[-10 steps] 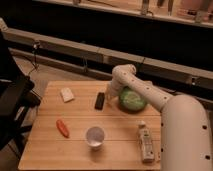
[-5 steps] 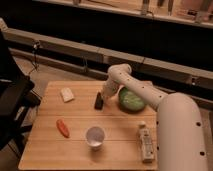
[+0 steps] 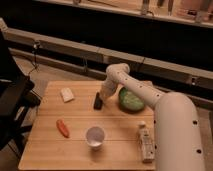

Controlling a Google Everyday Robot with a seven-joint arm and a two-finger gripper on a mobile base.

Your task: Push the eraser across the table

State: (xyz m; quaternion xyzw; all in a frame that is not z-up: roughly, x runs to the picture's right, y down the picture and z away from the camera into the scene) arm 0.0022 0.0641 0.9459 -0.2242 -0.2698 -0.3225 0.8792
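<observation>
The gripper [image 3: 103, 94] is seen low over the far half of the table [image 3: 47, 150], carried down from the white arm [image 3: 150, 97] that reaches in from the right. It is set right at the right-hand long side of the eraser [image 3: 97, 103], and contact looks likely, though it cannot be confirmed. Whether the gripper is open or closed cannot be told from here.

The eraser is found lying flat on the wood, near the middle of the far half, its long side running roughly toward the camera. Just to its right, a green bowl [image 3: 131, 100] is placed, close to the arm. Well to the left, a whitish wedge [image 3: 66, 94] is seen. Nearer the front, an orange piece [image 3: 62, 128] is laid at the left, a pale cup [image 3: 95, 137] stands upright in the middle, and a long grey-white object [image 3: 146, 143] is laid at the right. A dark chair [image 3: 11, 102] is parked beside the table's left edge.
</observation>
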